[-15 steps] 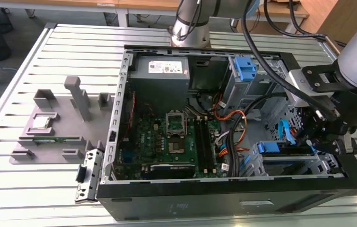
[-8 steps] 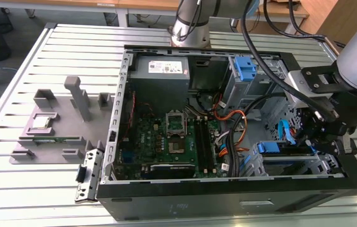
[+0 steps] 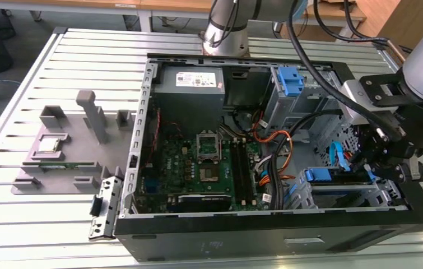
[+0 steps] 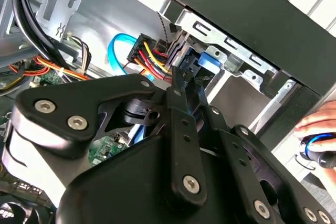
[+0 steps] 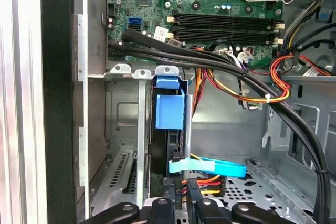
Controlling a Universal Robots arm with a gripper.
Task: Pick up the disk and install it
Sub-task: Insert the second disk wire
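Case [image 3: 271,238]: black sheet-metal tower lying on its side, lid off, on a ribbed aluminium surface [image 3: 39,224].

Inside: green motherboard [image 3: 196,168], a flat board studded with slots and an open square socket. At the far end sits a grey metal box [image 3: 189,81] with a white sticker. Beside it stands a narrow blue plastic latch [image 3: 291,81].

Disk [image 3: 338,178]: seated in the perforated steel bay in the case corner, at the exterior view's lower right. In the first wrist view the disk [image 5: 169,111] stands edge-on between the bay's thin metal walls. Its smooth bright-blue carrier frame faces me and its dark edge runs below that. In the second wrist view the blue frame [image 4: 209,61] shows just past my fingertips, under the bay's folded rail.

My gripper [image 3: 381,168]: matte black, bolted linkages, down inside the case right at the bay. In both wrist views its tips [image 5: 181,205] [image 4: 185,85] sit at the disk's cable end. Jaws: nearly shut, but I cannot tell whether they are pinching anything.

Cables: a flat glossy blue ribbon [image 5: 210,167] loops out from the disk's end, with red, yellow and black wires beside it. Thick black bundles [image 5: 220,61] cross above the bay.

Off the case: a grey moulded fixture [image 3: 69,145] with upright posts. A hand [image 4: 321,124] rests on a blue-ringed object in the second wrist view.
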